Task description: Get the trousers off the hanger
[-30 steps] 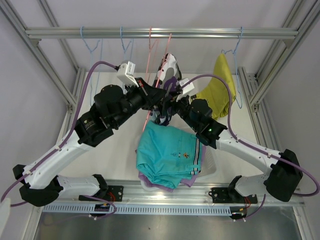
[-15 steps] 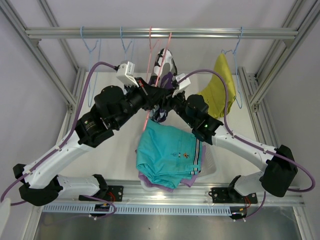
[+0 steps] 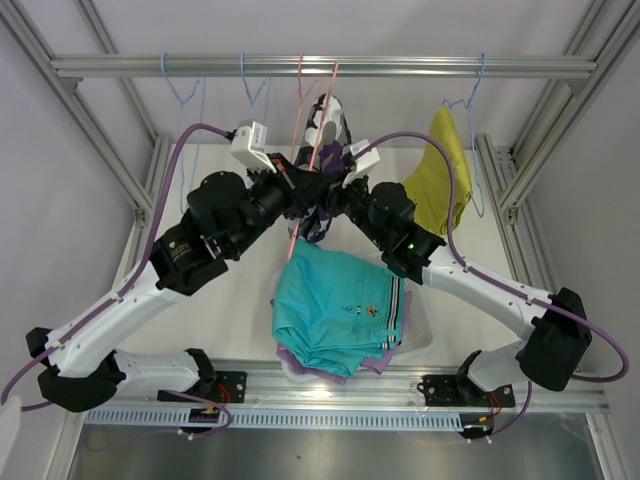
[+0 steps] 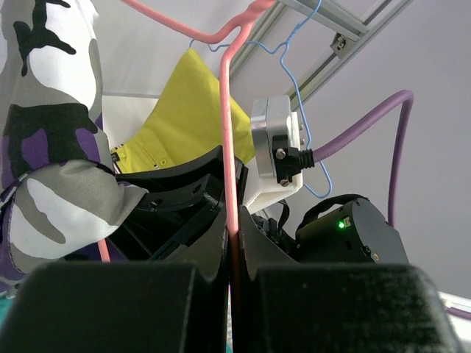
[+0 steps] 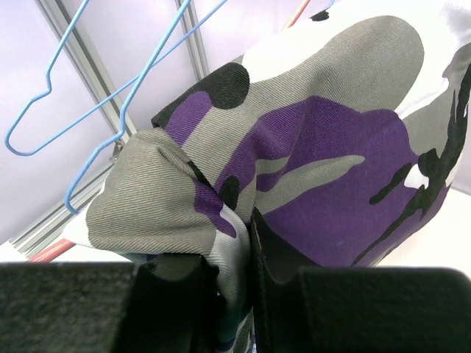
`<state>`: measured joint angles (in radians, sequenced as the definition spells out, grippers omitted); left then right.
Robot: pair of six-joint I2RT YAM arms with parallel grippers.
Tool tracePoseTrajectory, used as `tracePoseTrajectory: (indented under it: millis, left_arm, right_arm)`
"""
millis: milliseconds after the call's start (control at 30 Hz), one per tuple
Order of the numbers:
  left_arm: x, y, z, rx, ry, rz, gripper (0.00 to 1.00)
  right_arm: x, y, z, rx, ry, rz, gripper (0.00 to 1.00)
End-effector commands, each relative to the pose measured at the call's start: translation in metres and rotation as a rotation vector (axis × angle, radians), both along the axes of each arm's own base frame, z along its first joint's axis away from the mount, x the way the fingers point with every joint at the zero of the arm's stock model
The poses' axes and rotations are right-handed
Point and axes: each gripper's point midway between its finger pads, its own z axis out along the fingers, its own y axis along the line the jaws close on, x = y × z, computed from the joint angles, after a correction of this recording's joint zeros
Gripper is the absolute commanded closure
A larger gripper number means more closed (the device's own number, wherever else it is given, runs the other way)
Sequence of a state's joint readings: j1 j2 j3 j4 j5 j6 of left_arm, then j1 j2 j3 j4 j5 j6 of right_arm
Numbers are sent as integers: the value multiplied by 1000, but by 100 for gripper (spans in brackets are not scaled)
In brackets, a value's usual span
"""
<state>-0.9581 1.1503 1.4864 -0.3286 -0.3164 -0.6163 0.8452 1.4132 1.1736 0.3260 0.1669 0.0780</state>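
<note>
Purple-grey-white camouflage trousers hang on a pink hanger under the top rail. My left gripper is shut on the pink hanger's wire, just left of the cloth. Pressed against the trousers from the right, my right gripper is shut on a fold of camouflage cloth. Mustard yellow trousers hang on a blue hanger at the right. Teal trousers lie on top of lilac ones.
The pile rests in a white basket at the front centre. Empty blue hangers hang on the rail to the left. Metal frame posts stand on both sides.
My right gripper has pushed up and left into the camouflage trousers and its jaws have closed on the cloth. The left gripper still holds the pink hanger.
</note>
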Motion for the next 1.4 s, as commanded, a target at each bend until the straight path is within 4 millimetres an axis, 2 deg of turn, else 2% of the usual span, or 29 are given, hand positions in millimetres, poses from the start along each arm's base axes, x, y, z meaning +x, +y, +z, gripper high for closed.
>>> tracePoseTrajectory:
  millis: [0,400,700,900,1100,1267,1300,1367]
  left_arm:
    - [-33,18,94,-210,-203,-61,100]
    - [5,10,63,-105,-152,47,99]
    - [35,3,38,-57,-82,90,100]
    - [55,-15,11,4,-37,105,100]
    - [63,-23,-15,47,3,112,100]
    - [58,-12,-28,66,8,126,100]
    - [57,-10,-36,79,15,128,99]
    - [52,-1,-31,66,3,135,100]
  right_arm:
    - [5,-19,63,123,-82,-60,100]
    - [-39,-46,120,157,-132,-35,100]
    - [-67,-58,145,184,-155,-4,100]
    - [-80,-69,163,193,-176,1,100]
    - [-86,-80,174,188,-191,-9,100]
    - [-87,-92,176,165,-198,-48,100]
    - [-88,-96,178,171,-200,-55,100]
    - [-89,-102,179,149,-217,-70,100]
